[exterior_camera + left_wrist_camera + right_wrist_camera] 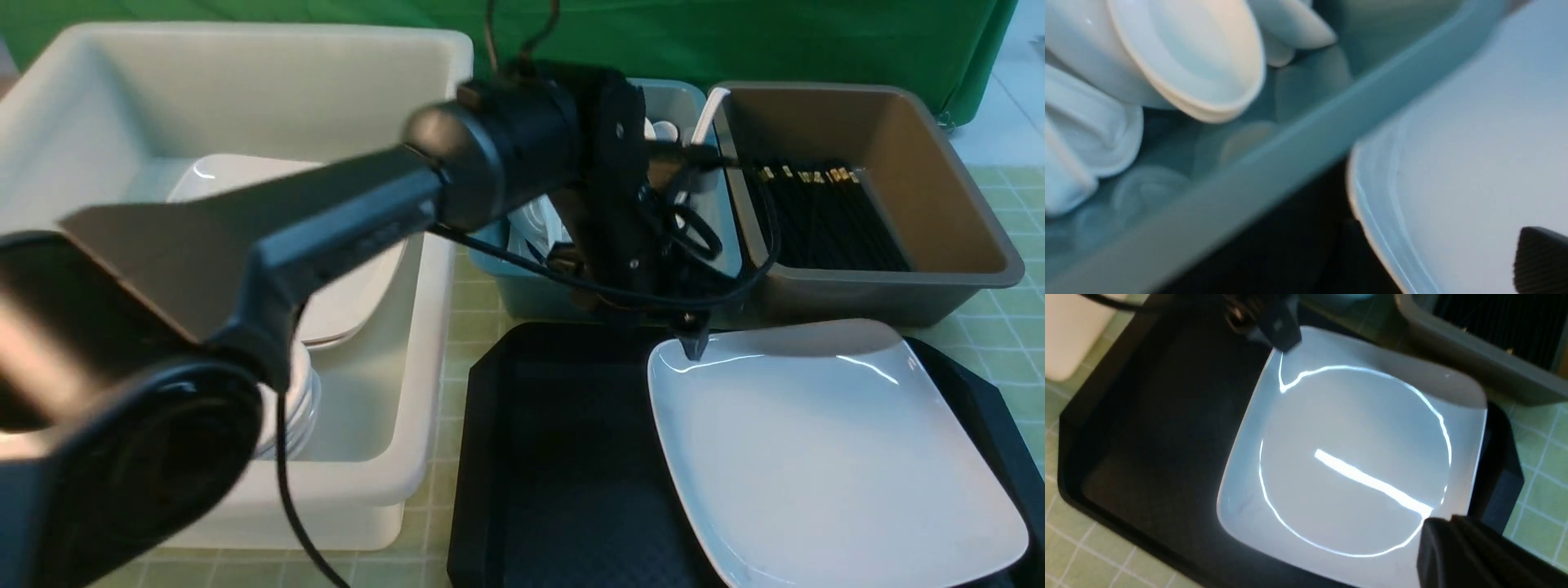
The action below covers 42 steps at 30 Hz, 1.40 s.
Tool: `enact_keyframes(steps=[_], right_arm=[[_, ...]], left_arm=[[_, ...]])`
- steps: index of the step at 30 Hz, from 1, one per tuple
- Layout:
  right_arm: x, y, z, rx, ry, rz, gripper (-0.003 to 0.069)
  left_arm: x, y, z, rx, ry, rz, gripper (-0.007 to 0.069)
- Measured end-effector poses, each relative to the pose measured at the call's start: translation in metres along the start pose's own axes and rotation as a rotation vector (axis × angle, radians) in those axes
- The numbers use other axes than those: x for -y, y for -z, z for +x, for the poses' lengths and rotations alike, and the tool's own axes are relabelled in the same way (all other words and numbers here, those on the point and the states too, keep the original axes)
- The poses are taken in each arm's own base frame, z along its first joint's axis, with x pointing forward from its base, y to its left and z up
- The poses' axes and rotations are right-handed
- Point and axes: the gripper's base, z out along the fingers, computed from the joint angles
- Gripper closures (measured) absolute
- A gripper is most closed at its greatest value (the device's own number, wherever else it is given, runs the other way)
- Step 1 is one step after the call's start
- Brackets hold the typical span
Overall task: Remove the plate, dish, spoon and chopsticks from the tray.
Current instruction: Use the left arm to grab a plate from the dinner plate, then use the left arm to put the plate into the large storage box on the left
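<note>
**Tray station: containers and contents**

- **Tray** (555, 457): black, with a raised rim and a textured floor. It sits on the green-checked table, nearest the robot. It holds the plate (816, 441), a large glossy white rounded square lying flat on the tray's right half.
- **White tub** (245, 49): left of the tray. It holds large white plates (237, 175) and a stack of small white dishes (298, 408). Both are partly hidden by the left arm.
- **Blue bin** (531, 306): just behind the tray's far edge. It holds white soup spoons (1200, 61), heaped with their bowls overlapping.
- **Grey-brown bin** (939, 163): just beside the blue bin, on its right. It holds black chopsticks (824, 216) lying side by side, gold bands toward the far end.
- **Left gripper** (692, 341): at the plate's far left corner, close to the blue bin's near wall. Its jaws are parted with nothing between them. One finger (1541, 261) stands over the plate; whether it touches cannot be told.
- **Right gripper** (1457, 543): above the plate's edge on the side away from the left gripper. Its jaws are closed together and carry nothing.
</note>
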Motion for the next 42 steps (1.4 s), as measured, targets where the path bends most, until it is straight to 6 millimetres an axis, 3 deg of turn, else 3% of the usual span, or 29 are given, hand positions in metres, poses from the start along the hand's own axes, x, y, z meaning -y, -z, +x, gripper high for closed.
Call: enact_keyframes(steps=[8,14,18,19,20,21,26,32,36,42], right_arm=[[0.000,0.004,-0.001,0.035,0.003,0.012,0.0649],[0.000,0.004,-0.002,0.041,0.002,0.013,0.0649],[0.000,0.004,-0.002,0.043,0.001,0.014,0.0649],[0.000,0.004,-0.002,0.043,0.001,0.014,0.0649],[0.000,0.004,-0.002,0.043,0.001,0.014,0.0649],[0.000,0.004,-0.002,0.043,0.001,0.014,0.0649],[0.000,0.004,-0.002,0.045,-0.003,0.013,0.0649],[0.000,0.004,-0.003,0.052,-0.020,0.012,0.0649],[-0.001,0.004,-0.003,0.059,-0.027,0.001,0.0648],[-0.004,0.006,-0.007,0.083,-0.037,-0.021,0.0648]], left_arm=[[-0.005,-0.040,0.005,-0.007,0.036,0.018,0.0076],[-0.006,-0.050,0.005,-0.003,0.015,0.036,0.0123],[-0.006,-0.053,0.006,-0.011,-0.001,0.043,0.0330],[-0.006,-0.053,0.007,-0.013,-0.003,0.044,0.0330],[-0.006,-0.053,0.007,-0.018,0.013,0.058,0.0444],[-0.006,-0.052,0.006,-0.024,0.041,0.081,0.0484],[-0.004,-0.046,0.011,-0.098,0.051,0.096,0.0507],[0.000,-0.004,0.010,-0.134,-0.056,0.040,0.0538],[0.009,0.047,0.002,-0.058,-0.116,0.043,0.0590],[0.016,0.102,-0.002,0.038,-0.177,0.016,0.0619]])
